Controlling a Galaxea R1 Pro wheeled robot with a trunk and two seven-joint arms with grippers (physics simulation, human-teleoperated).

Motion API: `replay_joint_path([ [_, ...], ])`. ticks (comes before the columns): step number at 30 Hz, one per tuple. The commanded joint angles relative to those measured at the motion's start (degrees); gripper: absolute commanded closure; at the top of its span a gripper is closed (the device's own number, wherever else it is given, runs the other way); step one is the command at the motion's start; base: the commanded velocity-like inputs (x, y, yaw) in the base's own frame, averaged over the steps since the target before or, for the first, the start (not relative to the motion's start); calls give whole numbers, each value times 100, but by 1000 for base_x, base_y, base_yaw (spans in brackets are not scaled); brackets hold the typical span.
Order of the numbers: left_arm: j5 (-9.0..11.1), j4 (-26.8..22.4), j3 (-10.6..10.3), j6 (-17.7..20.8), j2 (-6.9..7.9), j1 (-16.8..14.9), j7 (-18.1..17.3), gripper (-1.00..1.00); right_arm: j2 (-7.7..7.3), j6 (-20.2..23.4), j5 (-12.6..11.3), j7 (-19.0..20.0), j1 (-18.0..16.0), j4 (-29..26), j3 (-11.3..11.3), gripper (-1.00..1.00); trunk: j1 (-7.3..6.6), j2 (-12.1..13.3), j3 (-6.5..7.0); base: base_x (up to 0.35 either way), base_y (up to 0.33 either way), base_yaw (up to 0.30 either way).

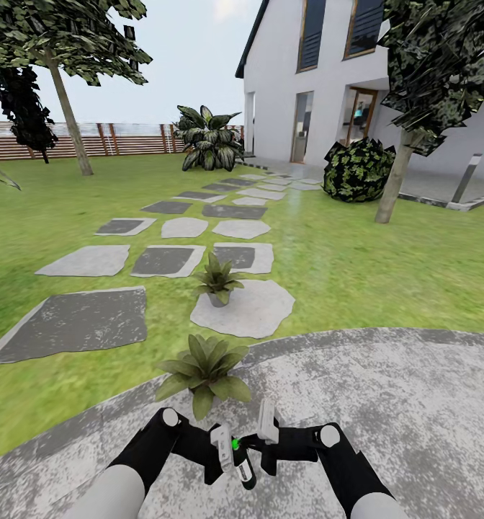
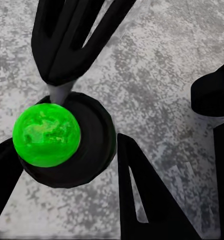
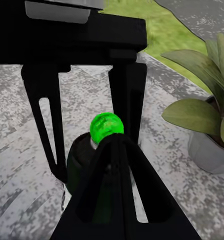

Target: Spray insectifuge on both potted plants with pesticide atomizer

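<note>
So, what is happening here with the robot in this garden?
The robot stands on the round grey paved patio with both arms brought together in front of it. Between the left gripper and the right gripper is the small dark green atomizer bottle, its bright green tip showing. The left gripper is the one that clamps it. One potted plant is just ahead at the patio edge; the second potted plant stands on a stepping stone beyond.

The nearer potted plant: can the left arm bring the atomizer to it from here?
Probably yes. The nearer potted plant sits at the patio edge just ahead of the grippers, with bare paving between. The left gripper seems closed on the pesticide atomizer, and the right gripper crowds it.
</note>
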Motion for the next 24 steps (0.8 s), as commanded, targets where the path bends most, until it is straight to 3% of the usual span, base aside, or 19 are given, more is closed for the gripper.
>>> replay_joint_path([
  [1,-70,-4,46,-58,26,6,-20,100,10,-22,40,30,-4,-6,-39,100,-1,-2,-5,0,0,0],
  [4,-87,-3,36,-57,313,22,-19,100,10,-22,48,30,-4,-6,-38,100,-1,-2,-5,0,0,0],
  [8,-91,-5,34,-57,851,53,-19,100,9,-22,61,26,-4,0,-38,100,-1,-2,-5,0,0,0],
  [15,-92,-19,34,-65,1539,85,-19,100,-2,-22,85,2,-4,3,-41,100,-1,-2,-5,0,0,0],
  [16,-96,-40,37,-64,1684,88,-19,100,-8,-22,89,-6,-4,3,-44,-100,-1,-2,-5,0,0,0],
  [19,-46,-22,101,-51,1992,90,26,100,-32,-20,92,-18,-4,11,-57,-100,-1,-2,-5,0,0,0],
  [23,-4,-14,361,-12,2067,89,482,100,-81,-26,99,-211,1,181,-69,-100,-1,-2,-5,0,0,0],
  [24,9,-11,521,0,2068,89,758,100,-159,-33,100,-461,4,320,-72,-100,-1,-2,-5,0,0,0],
])
